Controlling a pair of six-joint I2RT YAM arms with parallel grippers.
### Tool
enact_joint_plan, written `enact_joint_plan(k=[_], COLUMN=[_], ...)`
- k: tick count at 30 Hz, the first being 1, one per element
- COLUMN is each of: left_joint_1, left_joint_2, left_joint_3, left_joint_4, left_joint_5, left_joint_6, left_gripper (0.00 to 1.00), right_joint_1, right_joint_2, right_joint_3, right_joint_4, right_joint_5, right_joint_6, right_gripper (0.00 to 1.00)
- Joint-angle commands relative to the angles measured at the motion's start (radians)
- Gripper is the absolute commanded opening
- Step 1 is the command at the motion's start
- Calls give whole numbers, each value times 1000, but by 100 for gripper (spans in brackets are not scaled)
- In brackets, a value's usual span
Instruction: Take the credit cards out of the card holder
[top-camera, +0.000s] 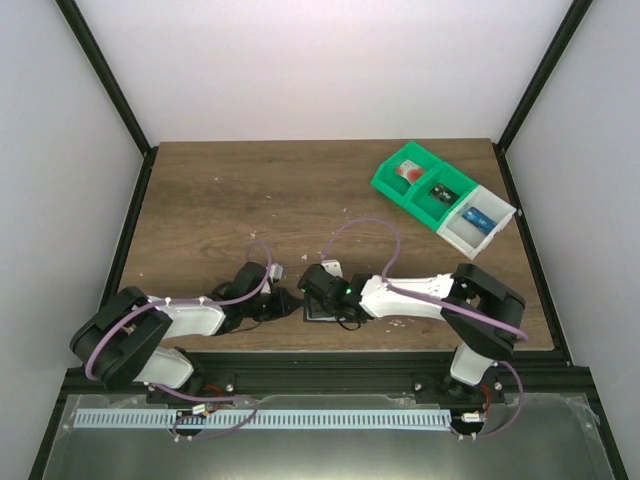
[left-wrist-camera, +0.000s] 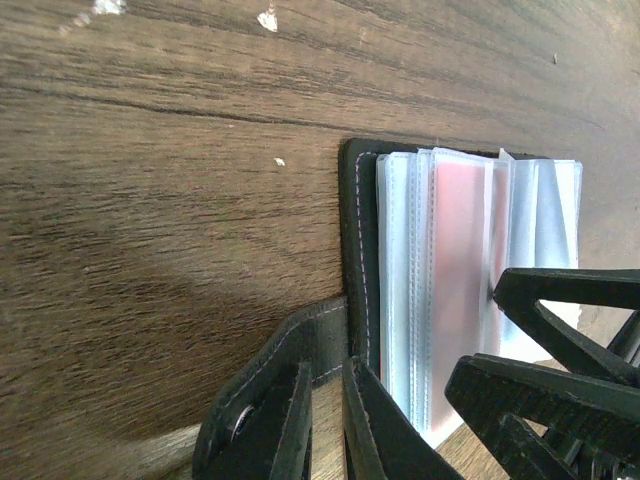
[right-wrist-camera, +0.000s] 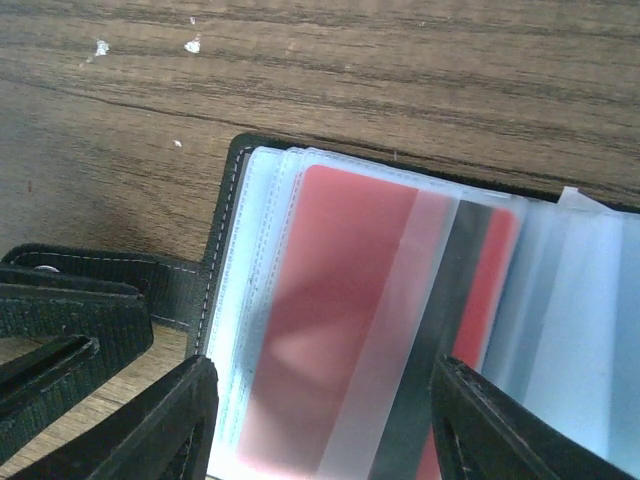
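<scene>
White walls enclose a brown wooden desk (top-camera: 200, 200). At the middle of the desk's near edge the card holder (top-camera: 322, 316) is laid open, its clear sleeves fanned out. A red card (right-wrist-camera: 350, 300) with a dark stripe is seen inside the top sleeve; other cards are seen in the bins. The left gripper (top-camera: 285, 303) is set at the holder's left side, its fingers drawn almost together and resting at the black tab (left-wrist-camera: 300, 335). The right gripper (right-wrist-camera: 320, 430) is held over the open sleeves with its jaws spread apart, one finger on each side of the red card, and nothing is gripped between them. Green and white bins (top-camera: 445, 200) are placed near the desk's far right corner.
</scene>
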Motion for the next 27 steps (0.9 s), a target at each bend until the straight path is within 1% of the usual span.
enact_joint_plan(k=[1, 17, 20, 23, 27], left_joint_1=[2, 2, 2, 3, 3], left_joint_2=[20, 22, 15, 13, 28], left_joint_3=[-47, -40, -25, -10, 0], left_joint_4=[-139, -154, -177, -192, -198], left_joint_5=[-69, -76, -86, -95, -104], left_joint_6=[4, 6, 15, 20, 28], left_gripper=[13, 13, 13, 13, 14], right_joint_1=[6, 6, 7, 5, 5], right_joint_2=[17, -58, -71, -82, -101], right_joint_3=[31, -68, -79, -101, -112], right_joint_4=[-10, -18, -21, -13, -8], right_joint_5=[13, 64, 72, 76, 72], right_joint_6=[15, 58, 60, 64, 60], right_gripper=[60, 42, 37, 28, 22])
